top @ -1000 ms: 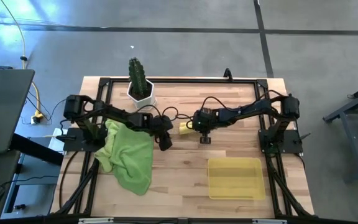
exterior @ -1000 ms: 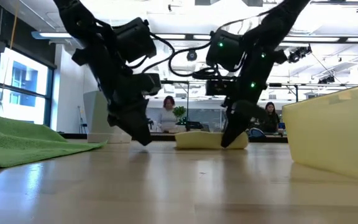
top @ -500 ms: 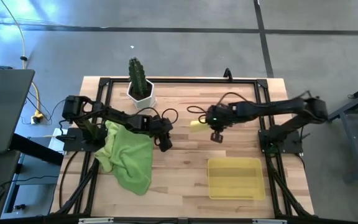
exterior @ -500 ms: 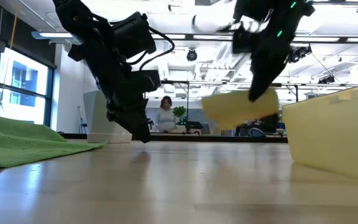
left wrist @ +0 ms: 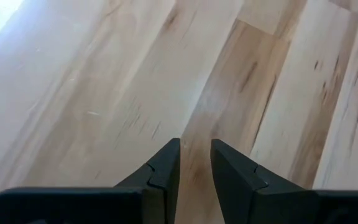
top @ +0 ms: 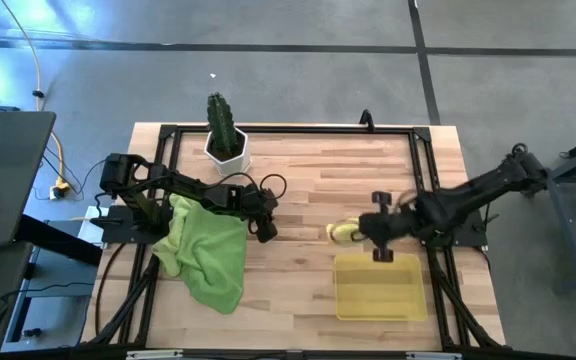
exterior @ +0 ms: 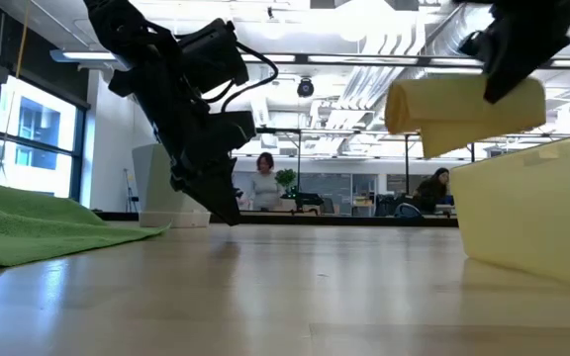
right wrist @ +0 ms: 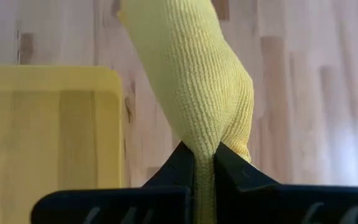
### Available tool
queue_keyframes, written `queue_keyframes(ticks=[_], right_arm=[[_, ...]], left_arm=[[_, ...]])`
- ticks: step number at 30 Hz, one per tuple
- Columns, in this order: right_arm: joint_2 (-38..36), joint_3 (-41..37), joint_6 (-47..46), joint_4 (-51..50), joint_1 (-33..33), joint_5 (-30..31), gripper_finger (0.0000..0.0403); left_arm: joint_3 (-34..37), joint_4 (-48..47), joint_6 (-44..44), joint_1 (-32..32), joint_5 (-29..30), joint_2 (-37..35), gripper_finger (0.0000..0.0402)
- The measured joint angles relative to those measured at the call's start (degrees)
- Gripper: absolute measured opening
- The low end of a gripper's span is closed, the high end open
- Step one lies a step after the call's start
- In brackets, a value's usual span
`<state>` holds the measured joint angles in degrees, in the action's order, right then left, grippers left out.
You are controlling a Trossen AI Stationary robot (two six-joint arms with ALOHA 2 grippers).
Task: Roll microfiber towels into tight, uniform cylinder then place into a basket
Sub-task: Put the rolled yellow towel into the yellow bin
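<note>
Yellow towel (right wrist: 194, 87) roll pinched by right pincer (right wrist: 205, 163), airborne.

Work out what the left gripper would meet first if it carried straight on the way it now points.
Most likely the bare wooden table. The left gripper points down at the planks with nothing between; the green towels lie off to one side, though depth is hard to judge.

The table (top: 298, 190) has a light wooden plank top inside a black frame. Three items rest directly on it. A white pot (top: 226, 150) with a cactus stands near the far edge, left of centre. Crumpled green towels (top: 208, 250) lie on the left side. A translucent yellow basket (top: 378, 286) sits near the front edge on the right side.
</note>
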<state>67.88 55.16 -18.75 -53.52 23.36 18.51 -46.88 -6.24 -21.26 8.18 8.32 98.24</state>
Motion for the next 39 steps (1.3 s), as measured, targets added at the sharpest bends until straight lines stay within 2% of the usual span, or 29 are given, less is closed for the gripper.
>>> queue_keyframes(ticks=[4,7,10,16,23,29,34,39], right_arm=[[0.4,0.0,-8.2,-0.4,9.8,10.9,0.0005],[0.9,-1.0,-14.9,-0.3,16.4,16.2,0.0005],[2.6,-3.5,-20.2,0.8,21.5,18.7,0.0006],[8.8,-6.8,-26.3,3.9,25.7,18.8,0.0006],[15.3,-7.3,-30.9,4.3,27.3,13.1,0.0007],[20.0,-7.3,-32.5,5.7,28.2,11.0,0.0007],[22.1,-7.3,-32.5,7.5,28.2,7.8,0.0009],[22.1,-7.3,-33.3,7.5,28.2,7.5,0.001]], left_arm=[[0.0,0.0,0.0,0.0,0.1,0.0,0.0078],[0.0,0.0,0.0,0.0,0.1,0.0,0.0078],[0.0,0.1,0.0,0.0,0.1,0.0,0.0078],[-0.1,0.1,0.4,0.1,1.2,0.0,0.0078],[-0.1,0.1,0.4,0.1,1.4,-0.1,0.0078],[-0.1,0.1,0.4,0.1,1.4,-0.1,0.0078],[-0.1,0.1,0.4,0.1,1.4,-0.1,0.0078],[-0.1,0.1,0.4,0.1,1.3,-0.1,0.0078]])
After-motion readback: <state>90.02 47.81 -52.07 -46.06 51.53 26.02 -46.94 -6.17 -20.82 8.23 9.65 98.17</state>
